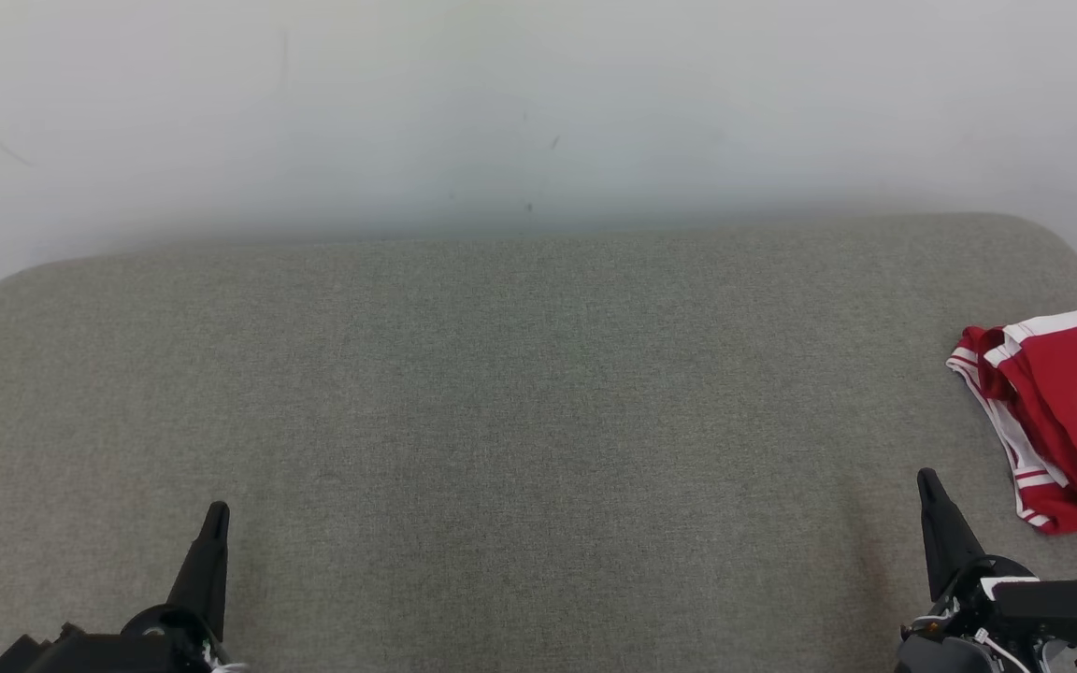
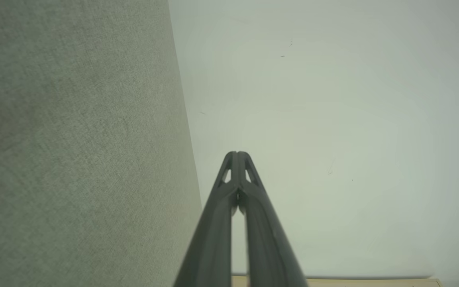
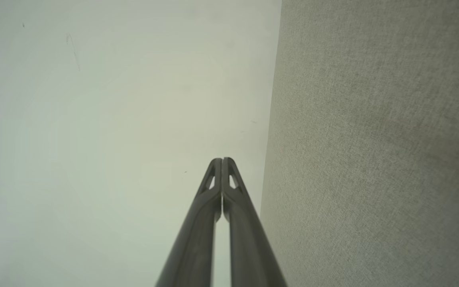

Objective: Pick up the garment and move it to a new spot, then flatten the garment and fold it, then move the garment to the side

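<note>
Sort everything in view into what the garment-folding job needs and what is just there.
For the job: red garment with white stripes; left gripper and right gripper, both shut and empty.
Just there: grey fabric surface; white wall.

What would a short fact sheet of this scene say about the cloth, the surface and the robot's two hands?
surface: grey fabric, white wall behind
garment: red with white stripes, lying folded at the right, cut off by the picture edge
left hand: shut, empty
right hand: shut, empty, beside garment, not touching
</note>
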Robot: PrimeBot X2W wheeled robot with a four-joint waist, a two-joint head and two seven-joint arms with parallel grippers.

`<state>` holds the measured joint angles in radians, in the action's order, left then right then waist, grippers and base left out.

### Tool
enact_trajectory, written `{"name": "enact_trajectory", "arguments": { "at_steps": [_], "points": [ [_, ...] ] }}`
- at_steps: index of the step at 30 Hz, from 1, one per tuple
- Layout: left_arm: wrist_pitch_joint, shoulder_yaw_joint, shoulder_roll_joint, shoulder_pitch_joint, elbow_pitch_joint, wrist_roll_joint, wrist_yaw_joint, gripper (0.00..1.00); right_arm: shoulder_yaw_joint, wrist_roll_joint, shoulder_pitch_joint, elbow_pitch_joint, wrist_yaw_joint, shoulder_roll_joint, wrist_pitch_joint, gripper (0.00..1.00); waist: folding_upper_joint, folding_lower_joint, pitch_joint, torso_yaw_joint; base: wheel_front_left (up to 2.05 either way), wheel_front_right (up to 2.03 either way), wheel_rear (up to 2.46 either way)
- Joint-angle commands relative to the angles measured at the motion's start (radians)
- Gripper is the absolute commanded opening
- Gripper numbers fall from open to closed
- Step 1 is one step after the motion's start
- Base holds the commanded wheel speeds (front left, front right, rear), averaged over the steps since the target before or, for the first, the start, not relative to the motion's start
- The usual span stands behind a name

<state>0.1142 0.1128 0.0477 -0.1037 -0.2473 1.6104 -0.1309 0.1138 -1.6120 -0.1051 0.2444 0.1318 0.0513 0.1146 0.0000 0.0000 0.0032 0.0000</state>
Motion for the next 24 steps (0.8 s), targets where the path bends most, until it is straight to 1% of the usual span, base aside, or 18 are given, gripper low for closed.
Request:
{"name": "enact_trajectory", "arguments": {
  "at_steps": [1, 24],
  "points": [
    [0.003, 0.003, 0.005, -0.012, 0.003, 0.005, -0.001, 0.0, 0.003, -0.002, -0.007, -0.002, -0.002, -0.002, 0.003, 0.0, 0.0, 0.0, 0.0, 0.0, 0.0, 0.0, 0.0],
    [0.003, 0.003, 0.005, -0.012, 0.003, 0.005, -0.001, 0.0, 0.002, -0.002, -0.007, -0.002, -0.002, -0.002, 0.003, 0.0, 0.0, 0.0, 0.0, 0.0, 0.0, 0.0, 0.0]
  ]
}}
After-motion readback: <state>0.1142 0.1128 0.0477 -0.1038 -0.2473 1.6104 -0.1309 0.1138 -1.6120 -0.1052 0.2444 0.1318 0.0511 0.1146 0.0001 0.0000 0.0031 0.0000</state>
